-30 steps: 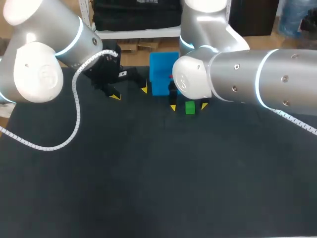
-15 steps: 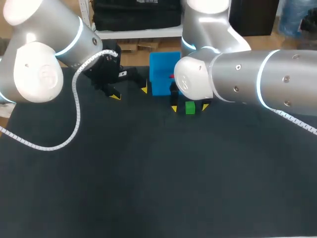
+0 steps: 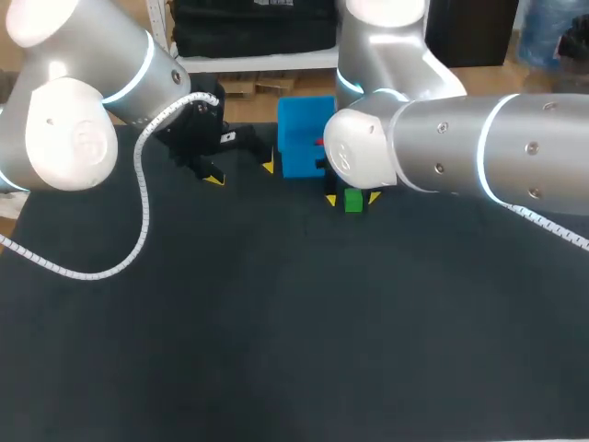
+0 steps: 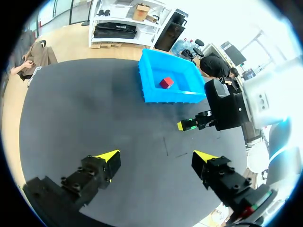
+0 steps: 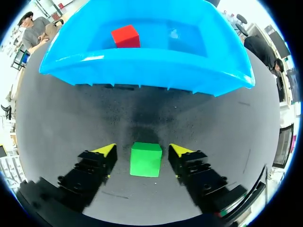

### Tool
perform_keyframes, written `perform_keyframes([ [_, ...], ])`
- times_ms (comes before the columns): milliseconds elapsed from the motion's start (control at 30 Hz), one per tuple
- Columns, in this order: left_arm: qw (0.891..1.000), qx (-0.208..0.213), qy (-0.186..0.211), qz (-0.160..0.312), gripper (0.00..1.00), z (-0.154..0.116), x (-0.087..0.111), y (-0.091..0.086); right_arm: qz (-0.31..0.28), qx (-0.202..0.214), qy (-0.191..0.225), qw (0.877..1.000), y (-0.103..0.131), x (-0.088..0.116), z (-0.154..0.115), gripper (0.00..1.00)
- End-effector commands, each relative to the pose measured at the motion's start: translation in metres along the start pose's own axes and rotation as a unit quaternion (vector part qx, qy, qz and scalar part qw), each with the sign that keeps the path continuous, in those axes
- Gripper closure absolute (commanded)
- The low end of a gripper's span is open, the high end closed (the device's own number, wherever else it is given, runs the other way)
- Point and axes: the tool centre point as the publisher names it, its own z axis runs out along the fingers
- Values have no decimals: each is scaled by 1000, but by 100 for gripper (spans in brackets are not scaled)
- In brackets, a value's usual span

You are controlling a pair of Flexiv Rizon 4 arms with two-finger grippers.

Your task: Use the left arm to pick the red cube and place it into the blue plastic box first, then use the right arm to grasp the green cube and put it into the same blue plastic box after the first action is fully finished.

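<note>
The green cube rests on the black table between the fingers of my right gripper, with a narrow gap on each side, so the gripper is open. In the head view the cube sits just in front of the blue plastic box. The red cube lies inside the box. My left gripper hangs open and empty to the left of the box. Its wrist view shows the box, the red cube and the green cube ahead of its fingers.
The black table top stretches bare toward the near edge. My right arm's big elbow hangs over the table's right side, and a white cable trails from my left arm.
My right gripper's fingers have drawn closer together around the green cube. The left arm has stayed where it was.
</note>
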Motion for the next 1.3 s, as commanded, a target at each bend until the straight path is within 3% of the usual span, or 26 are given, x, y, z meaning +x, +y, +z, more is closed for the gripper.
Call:
perform_keyframes([
  [33,1000,1,0,0,0,0,0,1,2,0,-7,1000,-2,6,-2,100],
  [467,1000,1,0,0,0,0,0,1,5,7,-9,1000,-6,10,-6,100],
  [1300,1000,1,0,0,0,0,0,1,6,-5,-34,999,-12,4,-55,100],
])
